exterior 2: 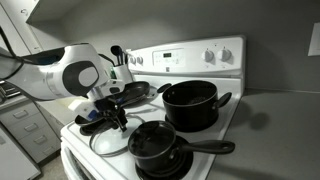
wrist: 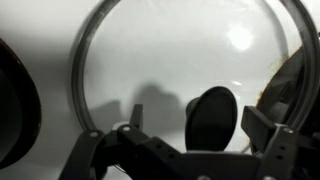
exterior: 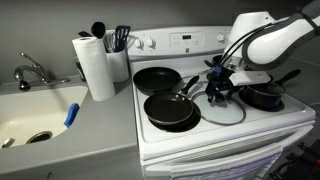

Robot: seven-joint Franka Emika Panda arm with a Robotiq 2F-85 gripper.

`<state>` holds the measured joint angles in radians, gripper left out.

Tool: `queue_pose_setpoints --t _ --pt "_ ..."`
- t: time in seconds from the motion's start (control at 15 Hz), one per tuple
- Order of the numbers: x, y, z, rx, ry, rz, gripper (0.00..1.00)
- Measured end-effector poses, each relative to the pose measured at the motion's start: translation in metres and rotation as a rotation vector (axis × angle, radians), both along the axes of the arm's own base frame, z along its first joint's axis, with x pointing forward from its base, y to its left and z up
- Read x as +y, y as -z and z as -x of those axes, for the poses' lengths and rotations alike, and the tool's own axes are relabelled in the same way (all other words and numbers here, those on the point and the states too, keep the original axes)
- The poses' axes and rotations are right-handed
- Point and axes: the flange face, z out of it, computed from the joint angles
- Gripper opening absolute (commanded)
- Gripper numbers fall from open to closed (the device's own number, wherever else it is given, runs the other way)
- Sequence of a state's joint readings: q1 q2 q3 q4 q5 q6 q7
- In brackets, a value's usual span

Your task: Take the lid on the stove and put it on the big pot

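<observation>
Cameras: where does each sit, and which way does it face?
Exterior view: at the front, sink side, facing the stove; arm and hand show.
Exterior view: at the front, opposite corner, near the big pot; arm and hand show.
Wrist view: looks down on the lid; hand shows.
All three share the lid and hand.

The lid [wrist: 180, 50] presented clear, smooth glass bounded by a thin dark metal rim, with a glossy black knob [wrist: 212, 115] at its centre. The stove [exterior: 232, 134] top carried a glossy white enamel-like finish. The big pot [exterior 2: 190, 105] showed a black satin surface. The paper towel roll [exterior: 97, 68] appeared as matt white paper. The arm shell [exterior 2: 75, 72] was glossy white plastic.
</observation>
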<state>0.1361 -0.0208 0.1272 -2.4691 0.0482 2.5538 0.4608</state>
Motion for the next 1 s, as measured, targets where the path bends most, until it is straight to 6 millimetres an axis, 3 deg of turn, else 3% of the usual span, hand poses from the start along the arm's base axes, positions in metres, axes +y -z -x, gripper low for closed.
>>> queue_pose_setpoints --t 0.07,0.6,1.0 --pt "0.000 0.000 0.000 -0.001 -0.004 0.000 0.66" --pt "0.003 -0.014 -0.011 -0.033 -0.016 -0.007 0.14" --pt "0.002 -0.015 -0.012 -0.031 -0.007 -0.013 0.14"
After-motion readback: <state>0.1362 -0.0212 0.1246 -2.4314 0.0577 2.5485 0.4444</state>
